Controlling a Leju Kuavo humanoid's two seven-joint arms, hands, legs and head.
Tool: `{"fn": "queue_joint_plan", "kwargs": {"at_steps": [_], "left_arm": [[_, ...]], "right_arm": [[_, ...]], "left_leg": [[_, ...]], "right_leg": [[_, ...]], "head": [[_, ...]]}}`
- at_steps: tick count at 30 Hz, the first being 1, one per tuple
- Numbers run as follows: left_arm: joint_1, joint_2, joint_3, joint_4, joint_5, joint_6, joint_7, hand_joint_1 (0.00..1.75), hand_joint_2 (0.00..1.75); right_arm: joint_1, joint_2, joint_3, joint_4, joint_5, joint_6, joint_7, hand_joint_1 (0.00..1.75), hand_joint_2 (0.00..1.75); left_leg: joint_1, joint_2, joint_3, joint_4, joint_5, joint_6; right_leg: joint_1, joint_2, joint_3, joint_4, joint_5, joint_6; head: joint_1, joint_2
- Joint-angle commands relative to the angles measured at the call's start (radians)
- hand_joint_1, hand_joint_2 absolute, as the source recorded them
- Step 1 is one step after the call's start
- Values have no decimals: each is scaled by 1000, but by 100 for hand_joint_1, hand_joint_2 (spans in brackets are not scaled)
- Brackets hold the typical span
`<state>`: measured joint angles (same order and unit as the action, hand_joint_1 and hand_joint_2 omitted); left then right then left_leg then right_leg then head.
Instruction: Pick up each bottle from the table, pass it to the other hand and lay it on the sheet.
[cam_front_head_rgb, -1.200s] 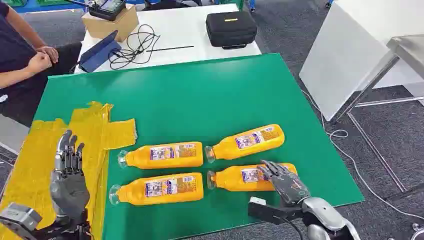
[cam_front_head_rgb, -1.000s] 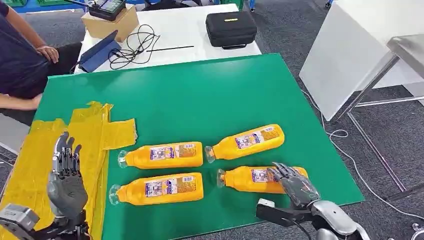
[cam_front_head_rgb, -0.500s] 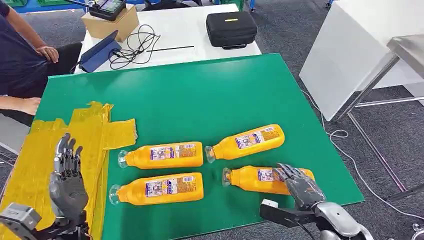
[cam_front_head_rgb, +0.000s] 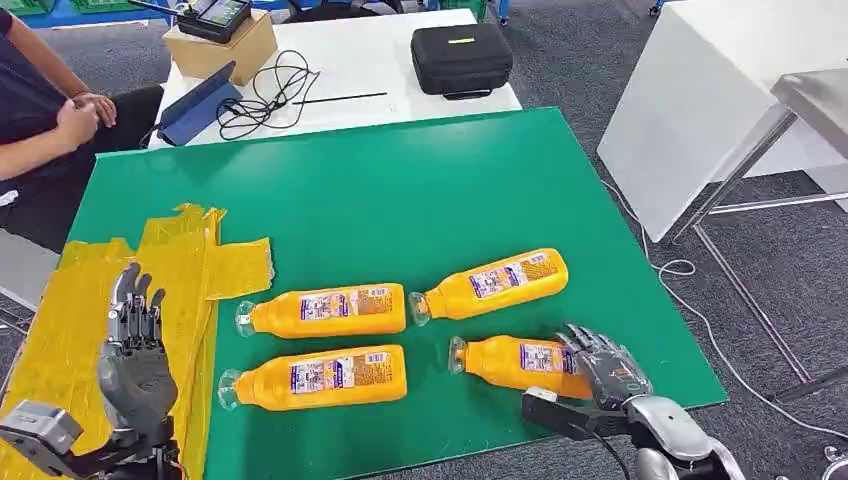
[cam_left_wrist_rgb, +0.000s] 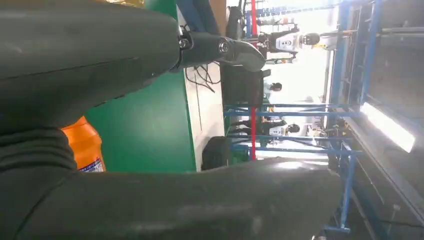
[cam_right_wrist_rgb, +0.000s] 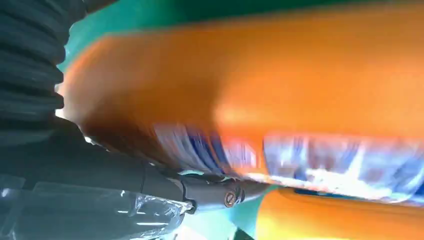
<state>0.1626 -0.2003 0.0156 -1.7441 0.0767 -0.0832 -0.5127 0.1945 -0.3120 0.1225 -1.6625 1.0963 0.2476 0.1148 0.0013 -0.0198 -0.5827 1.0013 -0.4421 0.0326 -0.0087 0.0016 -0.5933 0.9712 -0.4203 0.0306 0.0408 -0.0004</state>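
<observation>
Four bottles: orange plastic bottles lie on their sides on the green counter (cam_front_head_rgb: 420, 190).
Change: the near-right orange bottle (cam_front_head_rgb: 510, 362) has slid rightward along the near edge since 1.2 s ago; the other three are unmoved.
Right hand (cam_front_head_rgb: 605, 368): open, fingers resting over that bottle's base end.
Left hand (cam_front_head_rgb: 135, 350): open, upright over the yellow sheet (cam_front_head_rgb: 70, 300), holding nothing.
Labels: blue-and-white print, unreadable.
</observation>
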Motion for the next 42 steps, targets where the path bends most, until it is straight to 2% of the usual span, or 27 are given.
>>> {"fn": "queue_joint_plan", "kwargs": {"at_steps": [1, 2, 3, 4, 13, 18, 26, 30, 33, 36, 37, 40, 42], "left_arm": [[-23, 23, 25, 55, 5, 4, 5, 0, 0], [-22, 22, 25, 53, 5, 4, 5, 0, 0], [-20, 22, 27, 51, 6, 5, 4, 0, 0], [-20, 22, 29, 50, 6, 4, 4, 0, 0], [-29, 35, 8, 85, 12, -3, -1, 0, 0], [-54, 36, 2, 108, 21, 16, 1, 0, 0], [-55, 37, 1, 110, 21, 17, 1, 0, 0], [-30, 24, 16, 101, 53, 45, 10, 0, 0], [-26, 13, 24, 107, 90, 48, 39, 0, 0], [-22, 12, 24, 100, 104, 69, 50, 0, 0], [-20, 14, 22, 98, 108, 70, 50, 0, 175], [-27, 21, 4, 104, 135, 49, 54, 0, 175], [-27, 20, -2, 102, 151, 38, 58, 0, 175]], "right_arm": [[-19, 25, -17, 119, 12, 6, 15, 0, 175], [-19, 26, -17, 119, 13, 7, 16, 2, 175], [-18, 26, -20, 122, 13, 9, 16, 150, 175], [-14, 25, -25, 125, 11, 12, 18, 175, 175], [61, 36, -94, 40, -5, 29, 27, 175, 175], [66, 69, -131, 14, -49, 26, -22, 175, 175], [73, 73, -129, -7, -47, 28, -19, 175, 175], [73, 178, -185, -117, -249, -51, -170, 175, 175], [41, 236, -160, -187, -410, -78, -268, 175, 175], [-17, 270, -80, -211, -531, -113, -343, 175, 175], [-45, 270, -48, -198, -559, -119, -355, 175, 175], [-138, 272, 21, -120, -644, -146, -379, 175, 175], [-197, 290, 53, -80, -631, -221, -370, 175, 175]], "left_leg": [[1, 1, 6, -2, -1, -2], [1, 1, 4, -2, 0, -1], [1, 0, 4, -1, 0, -1], [1, 1, 5, -2, 0, -1], [0, -2, 8, -2, -1, -2], [0, -3, 6, -1, 0, -1], [-1, -1, 5, -1, -1, -1], [-1, -1, 5, -1, -1, 0], [-1, 3, 3, -1, -1, -1], [-1, 5, 1, -1, -1, -1], [0, 4, 0, -1, -1, 0], [0, 6, 1, -1, 0, 0], [0, 7, 2, -1, 0, 0]], "right_leg": [[1, -1, 6, -2, 0, -1], [1, -1, 5, -2, 0, -1], [1, -1, 4, -2, 0, -1], [1, -1, 5, -2, 0, -1], [0, -4, 9, -2, -2, -1], [0, -4, 7, -2, -1, 0], [-1, -2, 5, -1, -1, 0], [-1, -2, 5, -1, -1, 0], [-1, 2, 2, 0, 0, 0], [-1, 4, 0, 0, 0, -1], [-1, 3, 0, 0, 1, 0], [0, 4, 0, 0, 1, 0], [0, 6, 1, -1, 2, 0]], "head": [[0, 0], [0, 0], [0, 0], [0, 0], [0, 0], [0, 0], [0, 0], [0, 0], [0, 0], [-1, 0], [0, 0], [0, 0], [0, 0]]}}
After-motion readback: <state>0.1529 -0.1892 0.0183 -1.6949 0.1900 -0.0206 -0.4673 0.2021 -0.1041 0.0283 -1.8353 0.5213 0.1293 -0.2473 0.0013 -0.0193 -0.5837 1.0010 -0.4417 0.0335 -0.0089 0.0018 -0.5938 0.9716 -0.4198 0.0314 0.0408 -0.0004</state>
